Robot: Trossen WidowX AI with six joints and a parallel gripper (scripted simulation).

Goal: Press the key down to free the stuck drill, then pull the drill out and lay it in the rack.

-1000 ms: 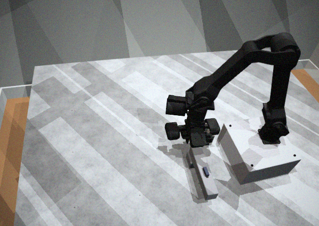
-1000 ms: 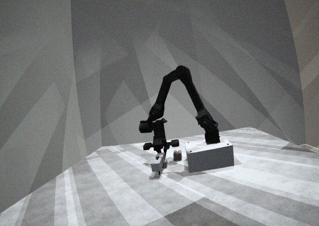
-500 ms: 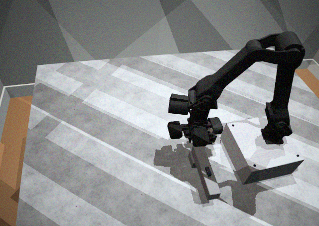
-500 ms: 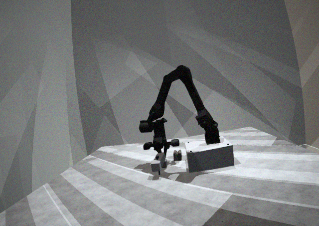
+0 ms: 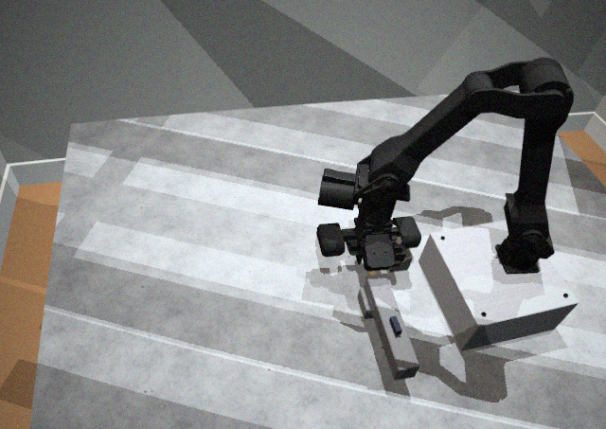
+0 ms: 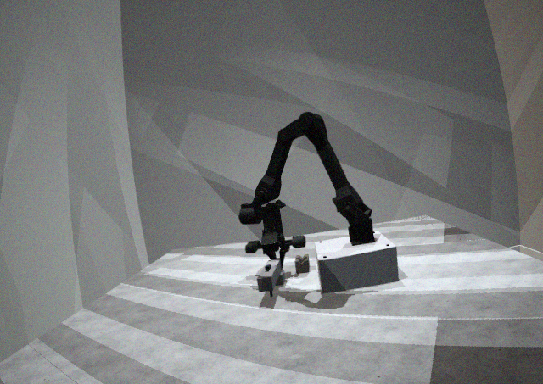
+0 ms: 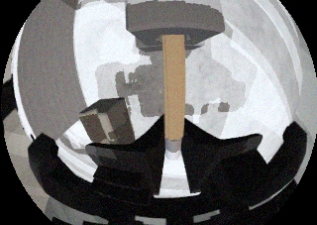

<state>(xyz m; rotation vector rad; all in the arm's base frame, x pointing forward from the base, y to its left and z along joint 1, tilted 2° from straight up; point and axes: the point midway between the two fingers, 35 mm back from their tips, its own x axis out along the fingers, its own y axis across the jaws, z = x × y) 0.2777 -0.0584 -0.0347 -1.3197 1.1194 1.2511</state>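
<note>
The long grey block (image 5: 383, 299) (image 6: 265, 283) (image 7: 173, 14) stands off the table, with the small dark blue key (image 5: 395, 325) (image 6: 267, 268) on its top. The tan drill (image 7: 174, 81) reaches from the block's near end towards the wrist camera and has a grey tip; whether its far end is still inside cannot be told. My gripper (image 5: 376, 271) (image 6: 277, 259) (image 7: 170, 117) is shut on the drill near that tip. The small brown notched rack (image 6: 301, 264) (image 7: 106, 123) stands on the table beside my fingers, left of them in the wrist view.
The white-topped base box (image 5: 465, 262) (image 6: 357, 268) under the arm stands close to the rack, to the right in the top and exterior views. A small grey piece (image 5: 365, 303) sits at the side of the long block. Striped light and shadows cross the table (image 5: 195, 268).
</note>
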